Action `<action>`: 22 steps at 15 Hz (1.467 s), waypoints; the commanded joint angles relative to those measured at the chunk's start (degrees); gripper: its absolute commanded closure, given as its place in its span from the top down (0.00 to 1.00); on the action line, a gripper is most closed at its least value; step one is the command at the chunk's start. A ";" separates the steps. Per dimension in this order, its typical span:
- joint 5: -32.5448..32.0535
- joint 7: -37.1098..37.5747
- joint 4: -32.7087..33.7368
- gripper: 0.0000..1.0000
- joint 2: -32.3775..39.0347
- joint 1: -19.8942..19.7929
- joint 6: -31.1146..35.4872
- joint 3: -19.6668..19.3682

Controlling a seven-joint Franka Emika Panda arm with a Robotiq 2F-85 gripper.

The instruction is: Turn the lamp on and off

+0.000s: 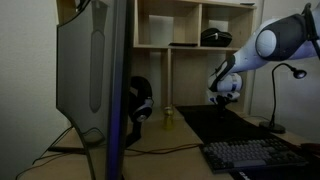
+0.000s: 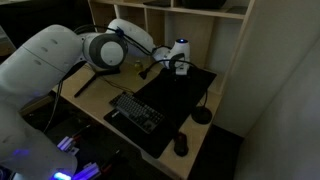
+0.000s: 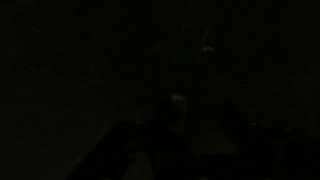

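Desk (image 1: 165, 140) in dim room, keyboard (image 2: 137, 113) on it, wooden shelves (image 1: 185, 25) behind, lamp (image 1: 274, 100) upright, end effector (image 1: 226, 93) opening indiscernible.

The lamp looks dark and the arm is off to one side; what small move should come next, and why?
Probably swing the gripper over toward the lamp: it hangs above the desk mat, clearly apart from the lamp, which gives no light. The switch is too dark to make out, so approach slowly.
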 commanded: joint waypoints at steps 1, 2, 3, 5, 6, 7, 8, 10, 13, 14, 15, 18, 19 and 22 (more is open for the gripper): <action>0.28 -0.72 1.01 0.92 1.56 -0.81 3.09 1.31; 0.29 -0.78 1.00 0.97 1.70 -0.76 3.65 1.38; 0.27 -0.77 0.98 1.00 1.83 -0.70 4.21 1.40; 0.27 -0.79 0.99 1.00 2.02 -0.65 4.67 1.45; 0.23 -0.80 1.03 1.00 2.14 -0.63 4.85 1.45; 0.15 -0.72 1.11 1.00 2.16 -0.61 4.72 1.32; 0.15 -0.67 1.19 1.00 2.19 -0.63 4.56 1.30; -0.02 -0.52 1.21 1.00 2.25 -0.55 4.54 1.05; -0.06 -0.57 1.16 1.00 2.27 -0.53 4.71 1.03; -0.12 -0.71 1.12 0.97 2.25 -0.50 4.79 1.05; -0.25 -0.61 1.12 0.73 2.25 -0.40 4.75 0.89; -0.37 -0.68 1.46 0.62 2.27 -0.44 4.90 0.75; -0.37 -0.70 1.64 0.54 2.31 -0.49 5.10 0.70; -0.37 -0.70 1.78 0.33 2.33 -0.61 5.68 0.60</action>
